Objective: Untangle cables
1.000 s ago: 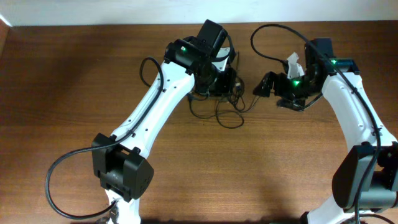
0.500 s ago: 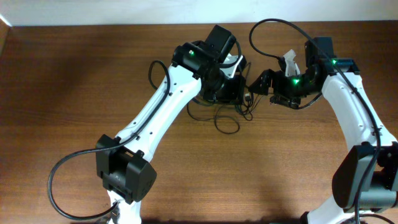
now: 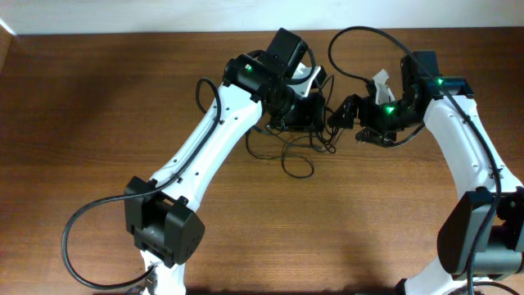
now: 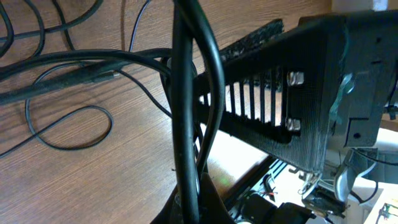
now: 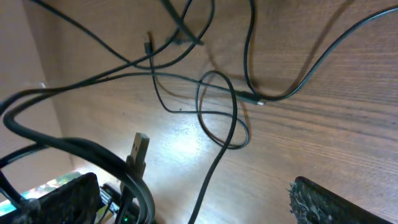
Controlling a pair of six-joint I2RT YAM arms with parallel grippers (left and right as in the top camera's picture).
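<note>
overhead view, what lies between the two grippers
In the overhead view, a few strands of the thin black cables cross the narrow gap between the left gripper and the right gripper.

Wooden table (image 3: 98,106) is showing dark brown grain running side to side; light is glaring off its surface in the right wrist view. Pale white strip (image 3: 164,15) is bordering its far edge.

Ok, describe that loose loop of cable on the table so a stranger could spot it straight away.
On the wooden table, find where the white left arm and right arm come together over the tangled black cables. Just toward the arms' bases from that knot lies the loop: unlike the rest, a closed oval out on bare wood.
</note>
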